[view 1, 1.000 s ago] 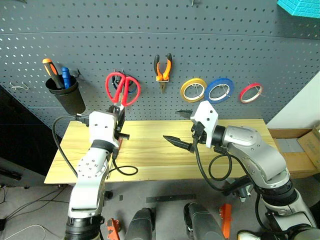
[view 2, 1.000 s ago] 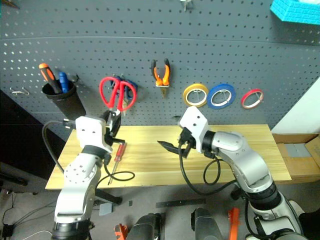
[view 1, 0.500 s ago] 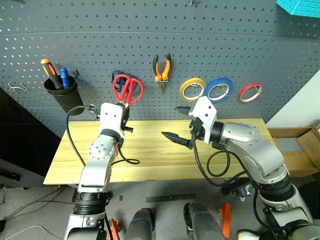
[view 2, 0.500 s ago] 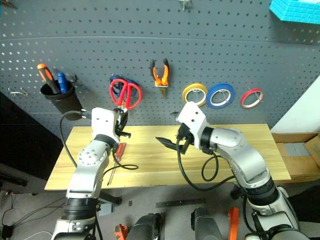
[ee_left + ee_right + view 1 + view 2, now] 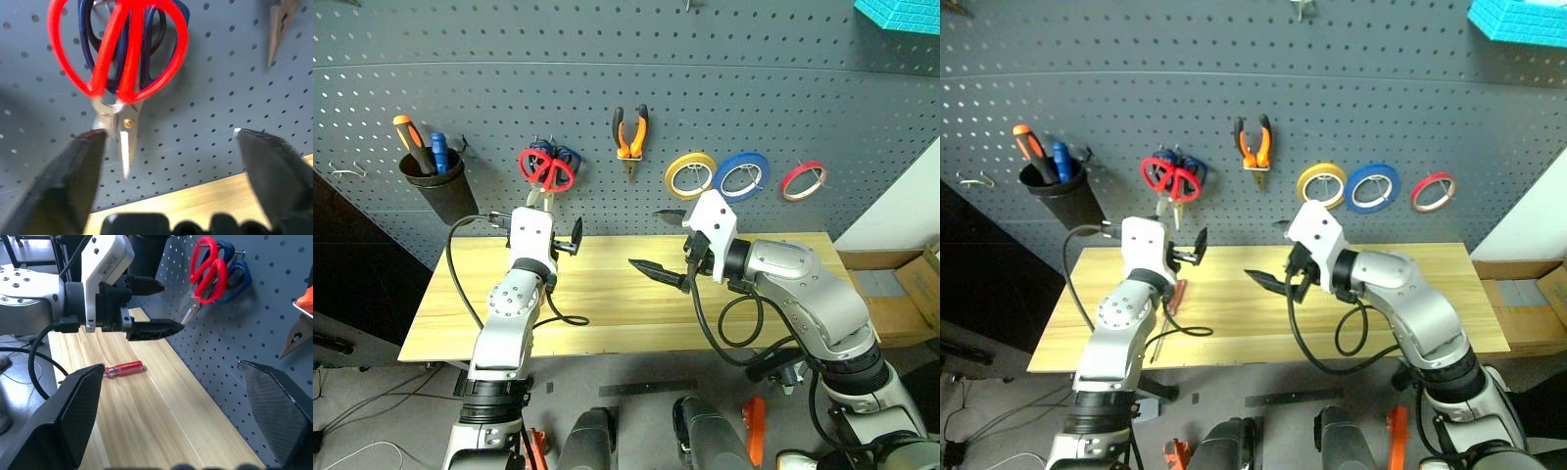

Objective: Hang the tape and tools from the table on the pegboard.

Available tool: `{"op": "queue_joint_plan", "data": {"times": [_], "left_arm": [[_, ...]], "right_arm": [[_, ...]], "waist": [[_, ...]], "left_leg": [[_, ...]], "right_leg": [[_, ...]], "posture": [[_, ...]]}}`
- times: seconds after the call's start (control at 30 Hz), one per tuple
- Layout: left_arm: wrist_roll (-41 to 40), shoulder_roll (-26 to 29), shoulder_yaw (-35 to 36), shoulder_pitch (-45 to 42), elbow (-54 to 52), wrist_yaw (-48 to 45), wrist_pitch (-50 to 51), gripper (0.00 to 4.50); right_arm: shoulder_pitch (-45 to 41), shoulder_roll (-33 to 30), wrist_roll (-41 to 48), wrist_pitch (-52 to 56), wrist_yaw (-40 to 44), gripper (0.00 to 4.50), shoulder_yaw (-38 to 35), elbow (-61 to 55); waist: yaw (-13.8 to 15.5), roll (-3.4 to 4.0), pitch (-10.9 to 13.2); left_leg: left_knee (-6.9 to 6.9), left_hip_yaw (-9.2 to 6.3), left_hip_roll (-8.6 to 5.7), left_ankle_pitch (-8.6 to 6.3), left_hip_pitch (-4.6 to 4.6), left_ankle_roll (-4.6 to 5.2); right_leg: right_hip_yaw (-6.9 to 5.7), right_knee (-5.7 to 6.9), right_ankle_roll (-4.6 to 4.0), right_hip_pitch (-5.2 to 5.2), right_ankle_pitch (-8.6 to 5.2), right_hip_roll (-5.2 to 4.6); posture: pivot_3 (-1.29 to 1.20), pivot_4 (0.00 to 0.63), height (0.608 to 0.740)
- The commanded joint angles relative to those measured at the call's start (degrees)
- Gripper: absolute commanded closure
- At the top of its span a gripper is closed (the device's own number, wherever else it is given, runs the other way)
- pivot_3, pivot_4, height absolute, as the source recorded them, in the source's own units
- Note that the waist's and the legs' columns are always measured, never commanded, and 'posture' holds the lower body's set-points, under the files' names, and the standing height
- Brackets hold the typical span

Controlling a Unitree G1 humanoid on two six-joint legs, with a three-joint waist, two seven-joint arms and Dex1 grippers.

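The red-handled scissors (image 5: pixel 546 170) hang blades down from a hook on the pegboard (image 5: pixel 803 78), over a blue-handled pair. Just below them my left gripper (image 5: pixel 556 235) stands open, holding nothing; in the left wrist view the scissors (image 5: pixel 117 49) hang above its spread fingers. To the right hang the orange-and-black pliers (image 5: pixel 631 135) and the red tape (image 5: pixel 803 180). The red screwdriver (image 5: pixel 1172 296) lies on the table (image 5: pixel 754 294) by my left arm. My right gripper (image 5: pixel 663 243) is open and empty over the table's middle.
A black cup (image 5: pixel 435 181) with orange and blue screwdrivers hangs at the board's left. Yellow (image 5: pixel 690 174) and blue (image 5: pixel 744 174) tape rolls hang beside the red one. A black cable (image 5: pixel 563 318) loops on the table. A cardboard box (image 5: pixel 901 284) sits past the right edge.
My left gripper carried the red scissors up to the hook, then opened and sank below them. The scissors now hang free. The right arm stayed still.
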Motion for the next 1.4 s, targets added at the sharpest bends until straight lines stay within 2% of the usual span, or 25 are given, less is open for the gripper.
{"op": "queue_joint_plan", "data": {"times": [0.03, 0.17, 0.27, 0.47, 0.67, 0.77, 1.03, 1.07, 1.1, 1.23, 1.4], "left_arm": [[-3.2, -0.2, 2.5, 3.1, -1.0, -1.1, 7.2, 0.02], [-7.8, 2.1, 6.0, 4.0, 3.3, -3.7, 19.8, 0.02], [-9.6, 4.8, 8.3, 1.3, 8.5, -5.1, 24.8, 0.02], [-9.8, 8.2, 8.5, -6.2, 21.9, -7.8, 23.3, 0.02], [-9.8, 8.0, 9.0, -14.6, 38.1, -7.5, 21.8, 0.02], [-9.7, 8.0, 9.2, -17.1, 44.3, -6.8, 20.5, 0.55], [-10.2, 8.0, 11.0, -18.5, 51.7, -4.5, 18.2, 3.24], [-10.2, 7.9, 11.0, -18.5, 51.8, -4.5, 17.9, 3.57], [-10.3, 7.7, 11.1, -17.9, 50.5, -4.6, 17.6, 3.67], [-11.8, 5.7, 12.0, -11.9, 35.7, -3.9, 16.1, 3.67], [-14.5, 3.2, 15.5, 0.0, 10.3, 0.0, 18.4, 3.67]], "right_arm": [[1.2, 1.0, 2.0, 6.4, -1.3, 0.00, 1.9, -3.4], [1.8, 6.8, 2.9, 19.1, -8.2, 0.00, 3.5, -3.8], [0.9, 10.9, 2.7, 24.2, -11.6, 0.00, 4.3, -2.8], [-1.2, 14.6, 2.0, 27.1, -14.6, 0.00, 5.4, -0.5], [-3.2, 15.1, 2.7, 28.1, -14.6, 0.00, 6.1, -0.2], [-4.5, 15.2, 2.6, 27.8, -14.5, 0.00, 6.6, 0.4], [-6.9, 13.9, 2.1, 26.1, -13.9, 0.00, 6.7, 2.1], [-7.1, 13.7, 1.9, 25.7, -13.8, 0.00, 6.9, 2.4], [-7.5, 13.4, 1.9, 25.4, -13.6, 0.00, 6.9, 2.4], [-7.5, 10.7, 1.8, 18.8, -10.3, 0.00, 7.3, 0.1], [-5.4, 7.3, 2.0, 5.1, -4.0, 0.00, 6.8, -3.1]], "waist": [[-0.1, 0.00, 0.0], [-0.3, 0.01, 0.1], [-0.5, 0.04, 0.1], [-0.1, 0.01, 0.3], [-0.4, -0.01, 0.7], [-0.8, -0.05, 1.0], [-1.5, -0.09, 1.2], [-1.5, -0.09, 1.2], [-1.5, -0.09, 1.2], [-1.6, -0.10, 1.2], [-1.7, -0.18, 1.1]], "left_leg": [[0.00, 0.00, 0.00, 0.00, 0.00, 0.00], [-0.01, -0.02, 0.05, 0.00, 0.01, 0.01], [0.02, -0.08, 0.10, 0.00, 0.02, 0.01], [0.02, -0.24, 0.04, 0.00, -0.03, 0.01], [-0.09, -0.35, 0.05, -0.01, -0.04, 0.00], [-0.10, -0.42, 0.06, -0.02, -0.05, 0.00], [-0.13, -0.45, 0.05, -0.03, -0.04, -0.02], [-0.13, -0.45, 0.04, -0.03, -0.04, -0.02], [-0.12, -0.45, 0.03, -0.03, -0.04, -0.02], [-0.15, -0.43, 0.04, -0.05, -0.05, -0.05], [-0.17, -0.50, 0.14, -0.17, -0.21, -0.24]], "right_leg": [[0.01, 0.00, 0.00, -0.01, 0.00, 0.00], [-0.01, 0.08, -0.03, -0.05, -0.02, 0.03], [-0.03, 0.14, -0.04, -0.07, -0.02, 0.12], [-0.10, 0.03, -0.05, -0.06, -0.04, 0.05], [-0.11, 0.01, -0.09, -0.12, -0.07, 0.03], [-0.11, 0.02, -0.09, -0.14, -0.07, 0.03], [-0.13, 0.02, -0.08, -0.13, -0.08, -0.03], [-0.13, 0.02, -0.08, -0.13, -0.08, -0.04], [-0.13, 0.02, -0.07, -0.13, -0.08, -0.05], [-0.11, 0.00, -0.07, -0.14, -0.08, -0.10], [-0.11, 0.02, -0.08, -0.37, -0.07, -0.22]], "posture": [[-0.09, 0.190, 0.740], [-0.09, 0.209, 0.740], [-0.09, 0.221, 0.740], [-0.08, 0.245, 0.740], [-0.10, 0.262, 0.740], [-0.12, 0.264, 0.740], [-0.13, 0.246, 0.740], [-0.13, 0.237, 0.740], [-0.12, 0.233, 0.740], [-0.12, 0.217, 0.740], [-0.09, 0.202, 0.740]]}}
